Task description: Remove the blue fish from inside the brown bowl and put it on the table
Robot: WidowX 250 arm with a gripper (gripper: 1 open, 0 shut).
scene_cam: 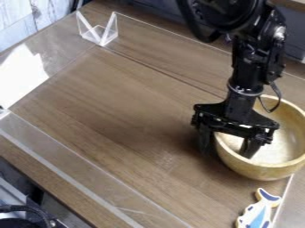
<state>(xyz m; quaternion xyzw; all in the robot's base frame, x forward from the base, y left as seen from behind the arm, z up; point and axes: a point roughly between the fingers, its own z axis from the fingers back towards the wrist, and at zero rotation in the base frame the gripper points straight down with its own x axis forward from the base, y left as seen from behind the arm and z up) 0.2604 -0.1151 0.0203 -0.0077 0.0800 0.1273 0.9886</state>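
Gripper position: pointing straight down over the near-left rim of the brown bowl, with its fingers spread wide apart and nothing held between them. One finger hangs outside the bowl wall on the left; the other finger sits in the bowl's interior. Finger tips reach below rim level, though the view does not show whether either one touches the wood.

Black arm position: rising from the gripper toward the top edge of the view, nearly vertical, leaning slightly right.

Brown bowl position: directly beneath and to the right of the gripper, resting on the table, partly cut off by the right edge of the view. The visible part of its pale interior appears bare.

Blue fish position: below and slightly right of the gripper, outside the bowl, lying flat on the table at the bottom edge of the view. It is near the bowl's front wall but apart from it, and partly cropped.

Clear sheet position: left of the gripper, covering the tabletop. A clear folded stand sits far up and left, and a white paper lies at the far left edge.
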